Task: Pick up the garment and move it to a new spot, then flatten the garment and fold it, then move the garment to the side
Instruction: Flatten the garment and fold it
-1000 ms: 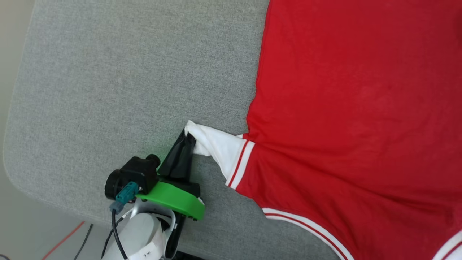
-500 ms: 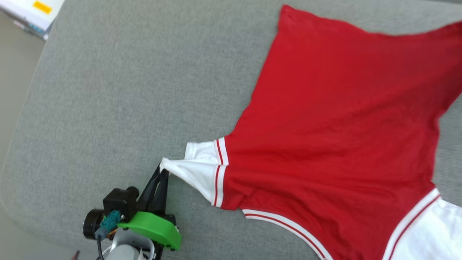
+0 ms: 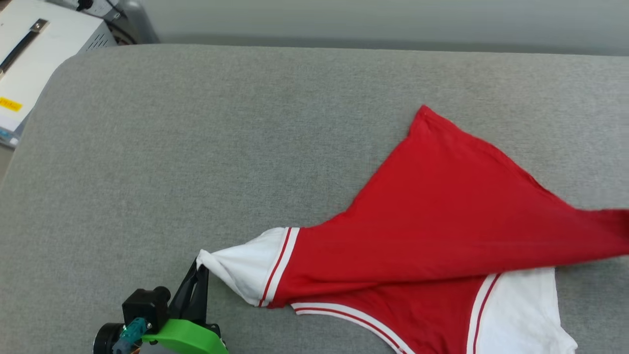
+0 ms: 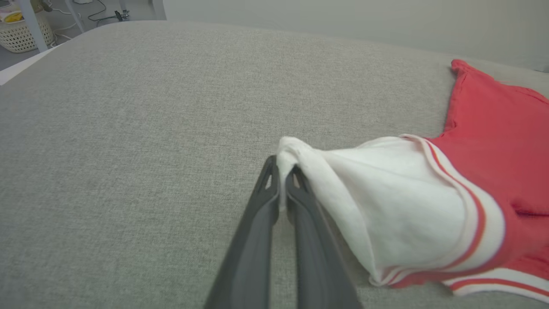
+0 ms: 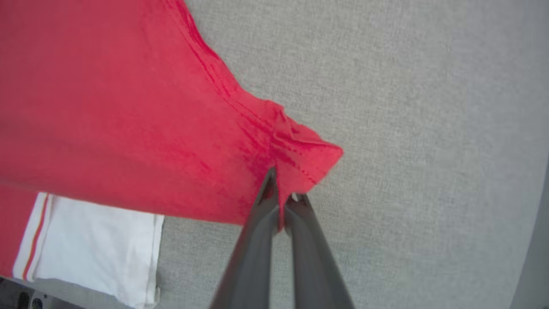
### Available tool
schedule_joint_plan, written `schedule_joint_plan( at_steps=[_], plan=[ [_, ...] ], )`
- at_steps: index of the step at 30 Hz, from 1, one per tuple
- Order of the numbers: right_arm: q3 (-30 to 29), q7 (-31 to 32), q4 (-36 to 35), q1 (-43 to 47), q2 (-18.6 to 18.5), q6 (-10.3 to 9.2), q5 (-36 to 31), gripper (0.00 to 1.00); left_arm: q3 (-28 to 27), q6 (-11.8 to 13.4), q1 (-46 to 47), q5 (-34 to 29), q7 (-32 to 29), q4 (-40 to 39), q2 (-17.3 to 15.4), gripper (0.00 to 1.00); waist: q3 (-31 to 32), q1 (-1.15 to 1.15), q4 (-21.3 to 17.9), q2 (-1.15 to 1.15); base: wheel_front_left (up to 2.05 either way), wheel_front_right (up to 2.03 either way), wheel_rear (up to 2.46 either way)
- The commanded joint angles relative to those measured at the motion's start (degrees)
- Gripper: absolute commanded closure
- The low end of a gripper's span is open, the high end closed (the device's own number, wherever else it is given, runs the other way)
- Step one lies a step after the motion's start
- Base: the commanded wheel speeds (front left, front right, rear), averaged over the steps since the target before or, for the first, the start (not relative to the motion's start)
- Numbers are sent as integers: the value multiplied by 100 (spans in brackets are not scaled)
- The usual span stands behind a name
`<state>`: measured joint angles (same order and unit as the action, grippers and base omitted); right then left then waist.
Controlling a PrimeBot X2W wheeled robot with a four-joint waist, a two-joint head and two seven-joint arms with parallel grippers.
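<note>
Garment (image 3: 442, 221) lay part-spread; my left gripper (image 4: 281, 171) pinched its sleeve (image 4: 386, 206), my right gripper (image 5: 283, 186) its hem (image 5: 304, 150); flattening, folding remained.

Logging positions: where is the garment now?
In the head view the garment is right of centre on the grey surface, one white sleeve pinched by the left gripper.

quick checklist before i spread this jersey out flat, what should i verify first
1. Grip of left pincer on the white sleeve tip: ok, shut on it.
2. Grip of right pincer on the red corner: ok, shut on it.
3. Flatness of garment: not ok, its red body drapes across the other sleeve.
4. Bare grey surface to spread on: ok.
5. Which face is up: cannot tell.
</note>
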<state>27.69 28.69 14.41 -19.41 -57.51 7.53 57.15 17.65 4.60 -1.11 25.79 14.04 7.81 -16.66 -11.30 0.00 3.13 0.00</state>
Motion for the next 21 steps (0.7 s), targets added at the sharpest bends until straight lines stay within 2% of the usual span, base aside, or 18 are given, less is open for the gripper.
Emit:
schedule_joint_plan(
  at_steps=[1, 6, 11, 13, 14, 15, 16, 21],
  plan=[
    [-93, -82, -32, 315, 28, -4, 90, 100, -38, 47, -87, 47, -21, -33, -68, 100, 260, 0, -283, 0, 0, 0, 0],
    [-309, -376, 70, 1525, 493, -4, 194, 100, -36, 62, -98, 64, -59, -92, -110, 100, 199, 0, -288, 0, 0, 0, 0],
    [-316, -501, 351, 2035, 1100, -4, 136, 100, -8, 64, -56, 68, -102, -91, -131, 100, 154, 0, -247, 0, 0, 0, 0],
    [-400, -574, 431, 2057, 1225, -4, 102, 100, -3, 73, -63, 74, -108, -80, -136, 100, 176, 0, -246, 0, 0, 0, 0],
    [-493, -640, 461, 2027, 1250, -4, 74, 70, -1, 80, -76, 77, -112, -76, -142, 100, 198, 0, -251, 0, 0, 0, 0],
    [-565, -693, 451, 1990, 1240, -4, 34, 19, 3, 84, -87, 79, -115, -75, -146, 100, 224, 0, -253, 0, 0, 0, 0],
    [-673, -771, 412, 1940, 1213, -4, -8, 0, 10, 88, -102, 81, -123, -78, -152, 100, 251, 0, -253, 0, 0, 0, 0],
    [-1282, -1042, -170, 1598, 958, -4, -90, 0, 44, 111, -113, 68, -145, -161, -174, 100, 298, 0, -202, 0, 0, 0, 0]
  ],
)
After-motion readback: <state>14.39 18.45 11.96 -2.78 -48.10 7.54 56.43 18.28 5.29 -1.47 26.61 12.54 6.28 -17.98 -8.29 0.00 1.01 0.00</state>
